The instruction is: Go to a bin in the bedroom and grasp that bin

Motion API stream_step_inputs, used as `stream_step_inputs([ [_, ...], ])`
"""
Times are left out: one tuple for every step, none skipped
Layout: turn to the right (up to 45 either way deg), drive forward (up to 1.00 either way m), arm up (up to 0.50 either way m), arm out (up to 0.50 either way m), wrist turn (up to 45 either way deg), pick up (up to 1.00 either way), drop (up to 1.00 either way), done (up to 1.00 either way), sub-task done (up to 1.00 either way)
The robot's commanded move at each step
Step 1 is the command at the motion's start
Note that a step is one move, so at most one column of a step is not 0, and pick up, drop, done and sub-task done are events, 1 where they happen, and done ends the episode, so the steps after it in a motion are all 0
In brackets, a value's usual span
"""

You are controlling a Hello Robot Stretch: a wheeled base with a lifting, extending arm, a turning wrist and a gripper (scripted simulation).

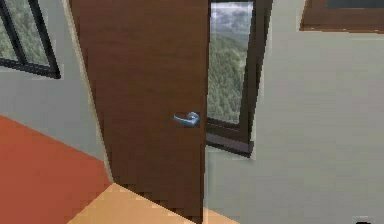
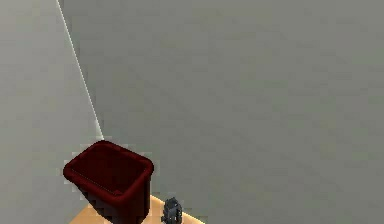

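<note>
Biggest things first: in the arm side view, plain grey walls (image 2: pixel 250 90) take up most of the frame and meet at a corner in the upper left. In the forward view, a big brown door (image 1: pixel 140 90) stands in the middle, with a tall window (image 1: pixel 232 70) full of green trees just right of it and another window (image 1: pixel 22 35) in the upper left. The floor (image 1: pixel 40 170) is orange-red at lower left and turns to light wood along the bottom.

The bin (image 2: pixel 108 178) sits in the lower left of the arm side view. It's a dark red tub standing upright on the wood floor, close to that wall corner. The little blue-grey door handle (image 1: pixel 186 119) is mid-frame in the forward view.

Smallest bit: what looks like the gripper (image 2: pixel 173 210) pokes up at the bottom edge, just right of the bin. I can't tell how the fingers are set or whether they have hold of anything, and I can't say if it touches the bin.

My read is that the driving part is basically done and we're at the grasp. The next move probably calls for lining the gripper up with the bin's near rim.

The forward view gives the door and windows, while the side view gives the bin and gripper.
</note>
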Motion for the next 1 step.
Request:
stream_step_inputs([
  [0.0, 0.00, 0.10, 0.00, 0.0, 0.00, 0.00, 0.00, 0.00],
])
